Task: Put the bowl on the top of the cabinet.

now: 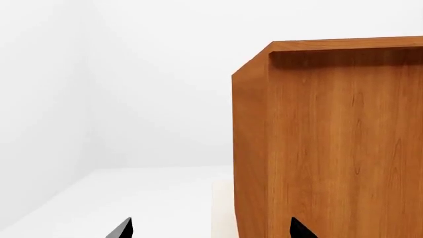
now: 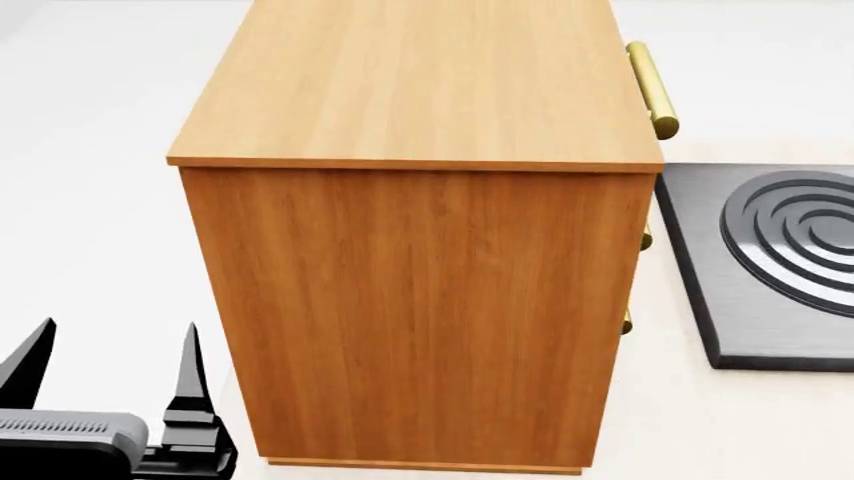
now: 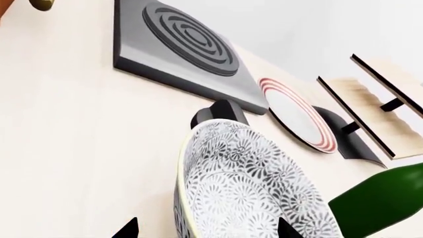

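Note:
The bowl (image 3: pixel 251 188), white with a dense grey leaf pattern, shows only in the right wrist view and stands on the pale counter. My right gripper (image 3: pixel 208 230) is open. Its two dark fingertips straddle the bowl's near rim, one outside the wall and one over the inside. The cabinet (image 2: pixel 414 290), reddish-brown wood with a lighter flat top (image 2: pixel 414 80), fills the middle of the head view. My left gripper (image 2: pixel 114 370) is open and empty, low beside the cabinet's left side. The cabinet's side also shows in the left wrist view (image 1: pixel 337 144). The right gripper is out of the head view.
A dark hob (image 2: pixel 781 260) with ring grooves lies right of the cabinet and also shows in the right wrist view (image 3: pixel 182 44). Brass handles (image 2: pixel 651 90) stick out on the cabinet's right face. A red-ringed plate (image 3: pixel 294 114), a green bottle (image 3: pixel 383 198) and a pale wooden rack (image 3: pixel 377 104) stand near the bowl.

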